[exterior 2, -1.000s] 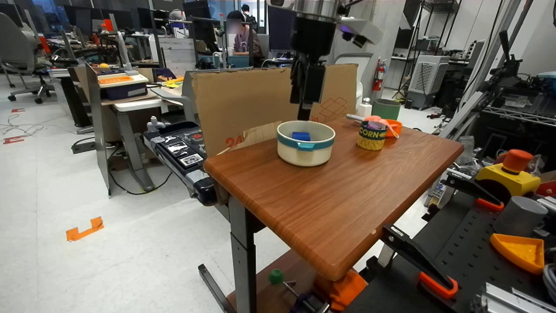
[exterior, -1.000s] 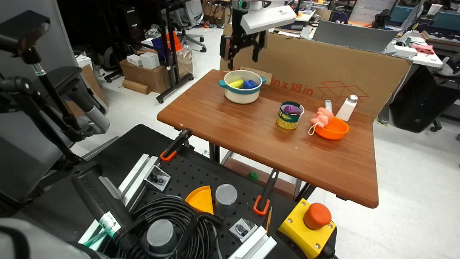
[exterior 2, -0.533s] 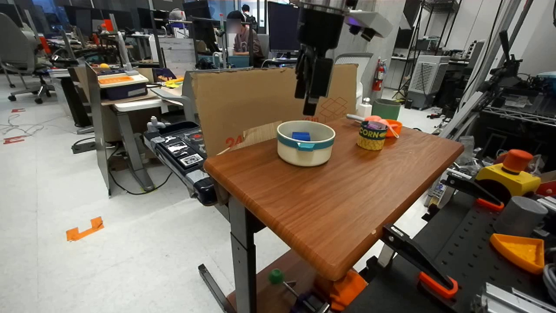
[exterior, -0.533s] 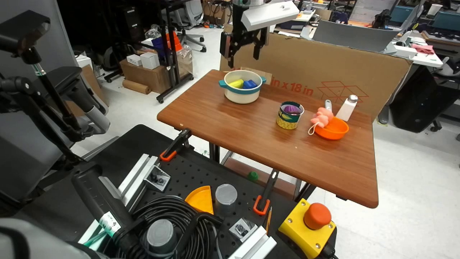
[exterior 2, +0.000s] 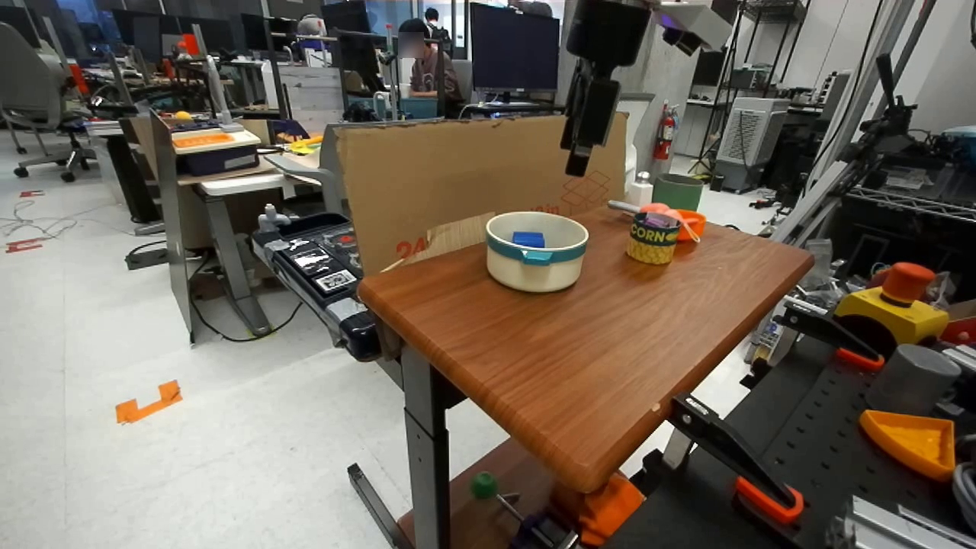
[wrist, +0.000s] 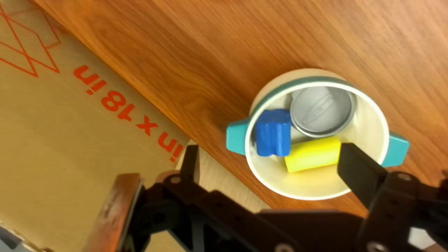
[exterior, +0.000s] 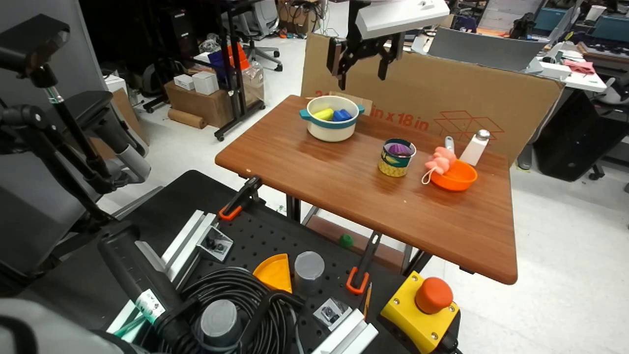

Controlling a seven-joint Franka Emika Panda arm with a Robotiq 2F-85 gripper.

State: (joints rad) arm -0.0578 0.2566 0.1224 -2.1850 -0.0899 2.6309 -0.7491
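My gripper is open and empty, in the air above the back edge of the table. In an exterior view its fingertip shows from the side, up and right of the pot. A cream pot with a teal band and handles stands nearest below; it also shows in the wrist view. In it lie a blue block, a yellow block and a round grey metal can or lid. In the wrist view one finger overlaps the pot's rim in the picture, well above it.
A corn can with a purple thing inside stands mid-table. An orange bowl, a pink puff and a white shaker are farther along. A cardboard wall stands along the back edge.
My gripper has risen and moved sideways from above the pot towards the corn can's side, staying open. The pot, the blocks and the other things on the table have not moved.
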